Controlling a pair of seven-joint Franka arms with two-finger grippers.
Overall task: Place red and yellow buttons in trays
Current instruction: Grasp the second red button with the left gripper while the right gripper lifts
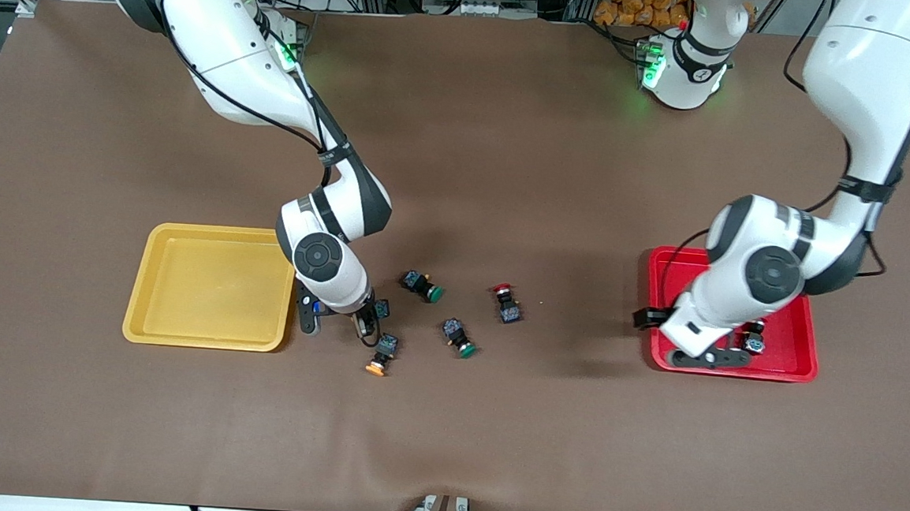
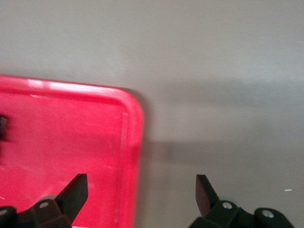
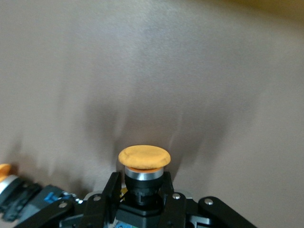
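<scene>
1. Orange-yellow and domed, the cap of the held button [image 3: 144, 156] stands clear of my right gripper [image 3: 138, 190], above a bright metal collar and a dark body. My right fingers are clamped narrow on that body, just over the brown table mat [image 1: 463, 129] beside the yellow tray [image 1: 149, 284].

2. Risk, as I judge it: the grip sits low on a small, hard plastic body. A fast swing toward the tray could let the button pivot or slip out.

3. A second orange-yellow button [image 1: 380, 356] lies on its side close beside my right gripper, nearer the front camera. A low carry could clip it and knock it away.

4. The yellow tray is shallow, smooth plastic with rounded corners and a raised rim. Too low an approach would catch that rim. The tray holds nothing visible.

5. A red-capped button [image 1: 506, 300] and two green-capped buttons [image 1: 422, 284] [image 1: 459, 336] lie loose mid-table. The round caps may roll if brushed.

6. My left gripper [image 2: 142, 192] hangs over the rim of the red tray [image 2: 135, 142], fingers spread wide and holding nothing. One finger is over the glossy tray floor, the other over the mat.

7. A dark button body [image 1: 754, 341] rests in the red tray beside the left gripper. Its cap colour is hidden. A careless move here could nudge it or the light tray.
</scene>
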